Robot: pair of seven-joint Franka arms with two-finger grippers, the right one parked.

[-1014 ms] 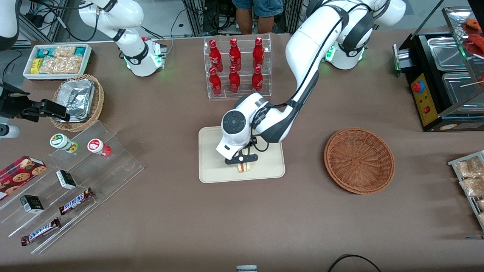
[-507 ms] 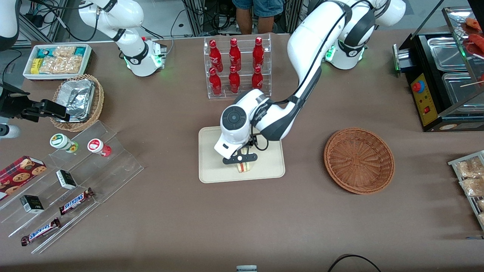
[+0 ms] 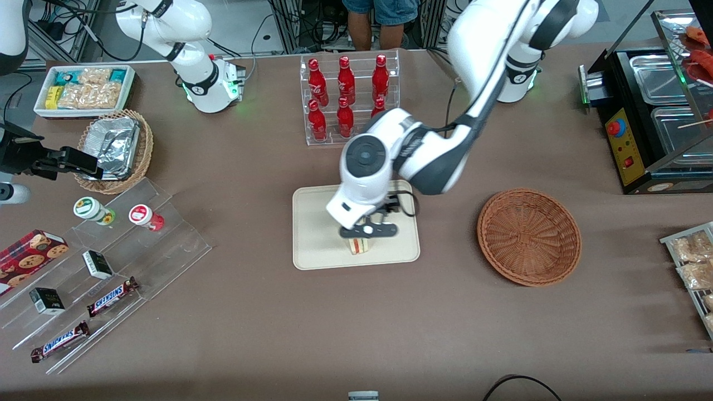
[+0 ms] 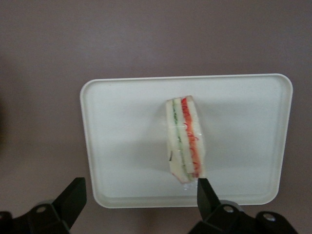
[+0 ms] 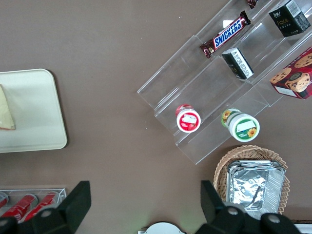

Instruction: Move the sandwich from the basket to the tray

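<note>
The sandwich [image 3: 360,245] [image 4: 184,141] stands on its edge on the cream tray [image 3: 312,234] [image 4: 122,126], its red and green filling facing up. My gripper [image 3: 367,229] [image 4: 140,190] hovers well above it, open, fingers spread wide with nothing between them. Both fingertips are well clear of the sandwich, without gripping it. The reddish-brown basket [image 3: 529,236] sits empty on the table, toward the working arm's end. The right wrist view also catches the tray [image 5: 34,107] and a corner of the sandwich [image 5: 6,114].
A rack of red bottles [image 3: 348,97] stands just farther from the front camera than the tray. Toward the parked arm's end are a tiered acrylic shelf with snacks [image 3: 106,250], a tan basket with foil [image 3: 114,147] and a white bin [image 3: 83,89]. A food warmer [image 3: 652,111] stands toward the working arm's end.
The arm has lifted and swung slightly toward the working arm's end; the gripper has risen off the sandwich, which stays put on the tray.
</note>
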